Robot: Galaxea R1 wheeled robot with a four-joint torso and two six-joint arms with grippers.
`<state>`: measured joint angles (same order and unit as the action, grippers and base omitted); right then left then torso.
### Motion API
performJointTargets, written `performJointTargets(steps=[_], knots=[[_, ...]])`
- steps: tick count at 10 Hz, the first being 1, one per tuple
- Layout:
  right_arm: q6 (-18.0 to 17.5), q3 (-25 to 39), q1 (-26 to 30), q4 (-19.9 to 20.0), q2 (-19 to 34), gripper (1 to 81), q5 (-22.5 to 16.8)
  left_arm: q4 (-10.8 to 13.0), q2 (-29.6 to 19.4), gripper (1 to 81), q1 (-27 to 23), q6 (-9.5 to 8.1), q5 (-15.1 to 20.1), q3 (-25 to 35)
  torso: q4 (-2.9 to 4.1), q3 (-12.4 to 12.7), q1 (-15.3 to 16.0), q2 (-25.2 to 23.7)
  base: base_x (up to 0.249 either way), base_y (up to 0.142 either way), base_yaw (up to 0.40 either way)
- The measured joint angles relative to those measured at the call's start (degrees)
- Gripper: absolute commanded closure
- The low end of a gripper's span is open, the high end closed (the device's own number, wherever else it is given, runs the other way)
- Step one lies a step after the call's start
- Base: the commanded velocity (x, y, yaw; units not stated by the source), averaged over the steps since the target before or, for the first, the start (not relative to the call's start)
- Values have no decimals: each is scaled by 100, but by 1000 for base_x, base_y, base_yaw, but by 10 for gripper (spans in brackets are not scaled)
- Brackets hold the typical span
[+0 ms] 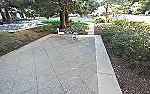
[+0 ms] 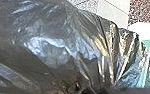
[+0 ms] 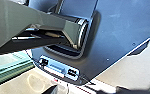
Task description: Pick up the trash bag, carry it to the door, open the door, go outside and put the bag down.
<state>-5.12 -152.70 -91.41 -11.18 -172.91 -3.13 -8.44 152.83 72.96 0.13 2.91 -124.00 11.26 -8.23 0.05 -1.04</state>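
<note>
Though how far either tool is open cannot be told, nor its grip, the trash bag [image 2: 53,52] bulges close before the left wrist camera, presumably carried. Pickup, door and exit are judged complete; setting down appears outstanding. Surface: outdoor jointed paving [image 1: 46,62], pale border [image 1: 103,62], shrubs [image 1: 131,42] alongside, white chair [image 1: 60,32] near the far edge, tree trunks [image 1: 63,18] beyond.

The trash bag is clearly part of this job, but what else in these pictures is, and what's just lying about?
For the job:
- trash bag, close in the left wrist view
- paving, outdoor ground it could go on

Just there:
- white chair
- tree trunks
- bushes
</note>
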Motion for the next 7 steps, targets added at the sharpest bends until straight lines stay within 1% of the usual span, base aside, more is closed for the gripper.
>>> performJointTargets(steps=[4,5,6,7], knots=[[0,-2,30,2,11,10,-6,-388,-278,811,-800,0,436,33,0,-19,2,2,0,0,0],[-2,-2,30,2,9,10,-2,-473,-313,811,-1006,2,535,33,15,-39,2,5,0,0,0],[0,0,30,2,11,10,-4,-558,-316,811,-1221,2,668,33,94,-122,2,5,0,0,0],[0,0,28,2,9,10,-9,-623,-317,811,-1379,2,794,16,230,-245,2,5,0,0,0]])
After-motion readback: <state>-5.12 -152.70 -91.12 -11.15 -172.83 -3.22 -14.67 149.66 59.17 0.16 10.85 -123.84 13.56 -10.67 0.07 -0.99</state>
